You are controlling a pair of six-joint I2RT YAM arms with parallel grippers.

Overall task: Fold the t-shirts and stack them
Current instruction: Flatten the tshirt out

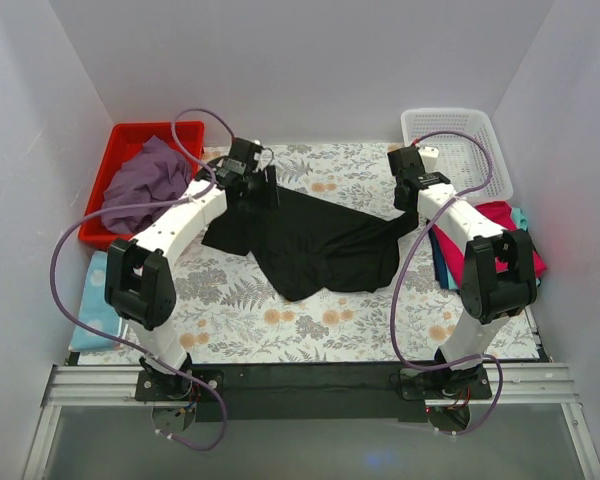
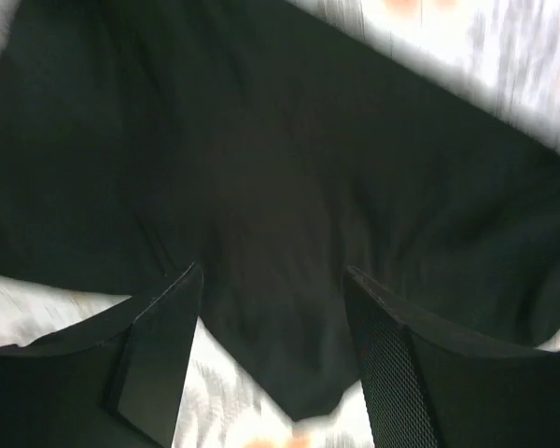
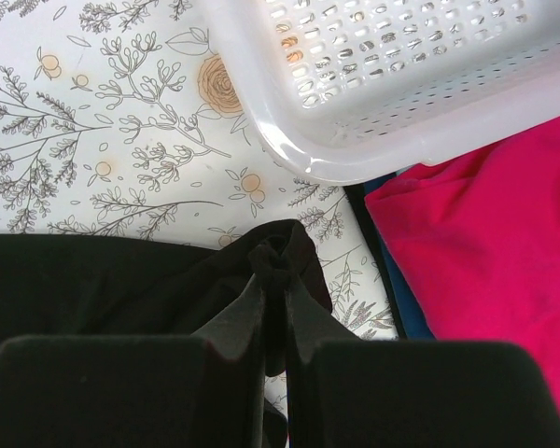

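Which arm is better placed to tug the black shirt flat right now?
Right, probably. The right gripper is shut on a pinched edge of the black shirt near the white basket. The left gripper hangs open over the shirt, gripping nothing.

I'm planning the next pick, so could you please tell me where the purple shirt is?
In the top view, the purple shirt lies in the red bin at the far-left corner, left of the left claw and black shirt.

A t-shirt (image 1: 320, 250) lies between a bin (image 1: 130, 135) rear-left and basket (image 1: 465, 160) rear-right.
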